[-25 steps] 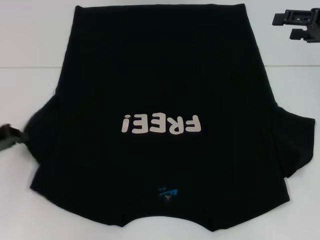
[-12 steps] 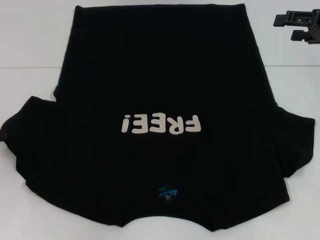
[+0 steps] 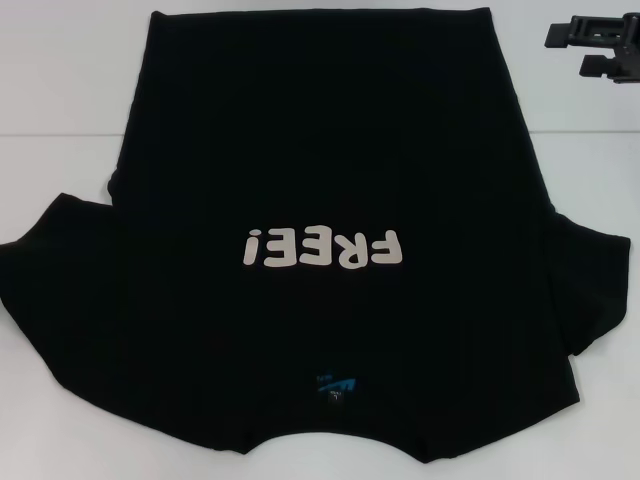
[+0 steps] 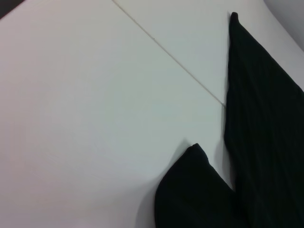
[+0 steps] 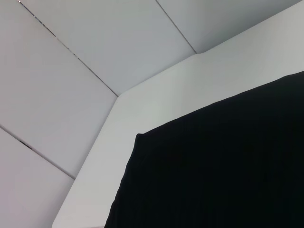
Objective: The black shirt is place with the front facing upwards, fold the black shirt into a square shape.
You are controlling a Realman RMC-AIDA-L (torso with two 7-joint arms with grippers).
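The right gripper (image 3: 600, 50) shows in the head view at the far right corner of the white surface (image 3: 60, 100), hanging clear of the cloth and holding nothing; only its black fingers (image 3: 570, 38) and bracket poke in from the frame edge, pointing toward the shirt, and the fingers are spread apart. The left gripper appears in none of the views (its wrist camera shows cloth and tabletop only), so its fingers cannot be judged. The black shirt (image 3: 320, 180) lies flat in the middle of the surface, front up, with the white "FREE!" print (image 3: 322, 248) reading upside down from the head camera and the small blue neck label (image 3: 333, 386) just beyond it toward the robot, so the collar sits at the near edge and the hem at the far edge. Both sleeves are spread out to the sides: the left sleeve (image 3: 55, 270) fans toward the left edge of the head view, and the right sleeve (image 3: 595, 285) reaches toward the right edge. In the left wrist view a rounded sleeve corner (image 4: 190, 190) lies beside the shirt's straight side edge (image 4: 256, 118) with a thin seam line (image 4: 166, 52) crossing the surface, and the right wrist view shows a hem corner (image 5: 142, 142) resting near the surface's rim, with pale wall panels (image 5: 71, 57) behind.
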